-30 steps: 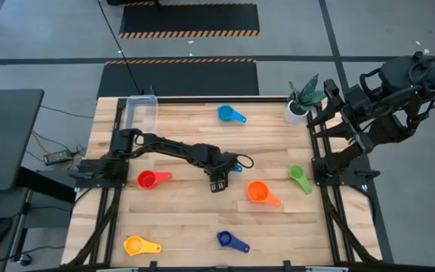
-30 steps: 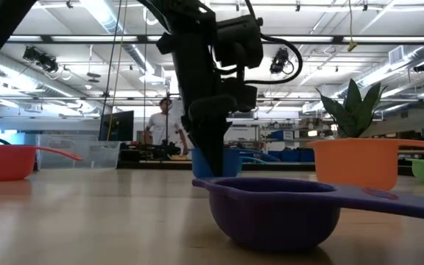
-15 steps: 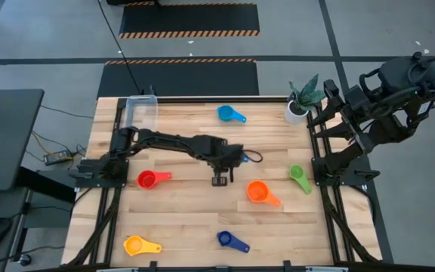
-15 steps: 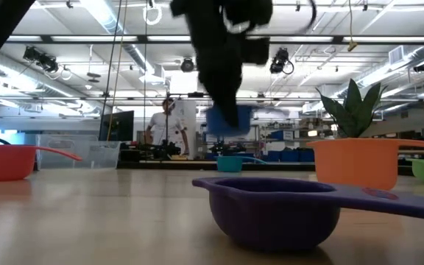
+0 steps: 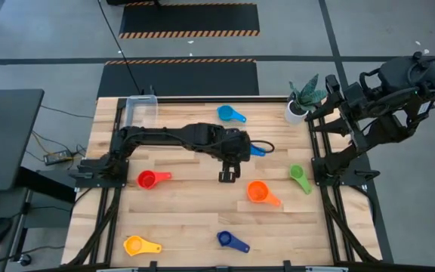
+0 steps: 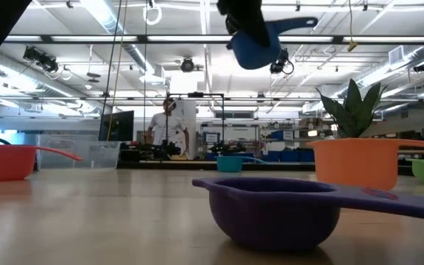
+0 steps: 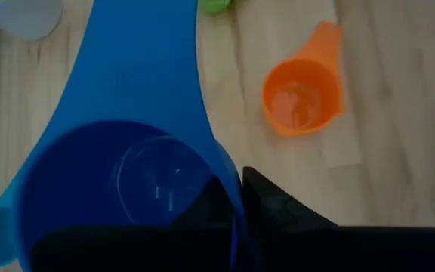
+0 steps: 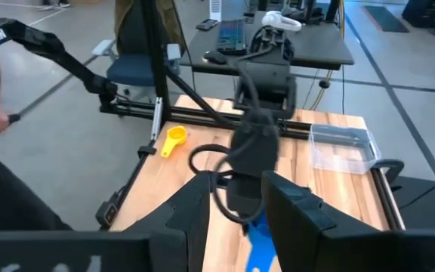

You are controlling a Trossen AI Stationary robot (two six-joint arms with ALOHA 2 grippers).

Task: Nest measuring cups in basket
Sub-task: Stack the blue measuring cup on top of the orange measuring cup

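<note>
Since a second ago, the blue cup (image 6: 260, 46) has been lifted clear of the worktop (image 5: 187, 219), clamped in the left end effector (image 5: 236, 147). The basket (image 5: 142, 111) lies well off toward the left arm's base, its long axis running front to back, and the left arm is nearer it. The right end effector (image 8: 236, 208) is held parted, off the worktop's right edge.

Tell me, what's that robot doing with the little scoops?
The left gripper holds a blue measuring cup up in the air above the table. The clear basket at the table's far left corner looks empty. Other measuring cups lie scattered: light blue, red, orange, green, yellow, dark blue. The right arm waits off the table's side.
</note>
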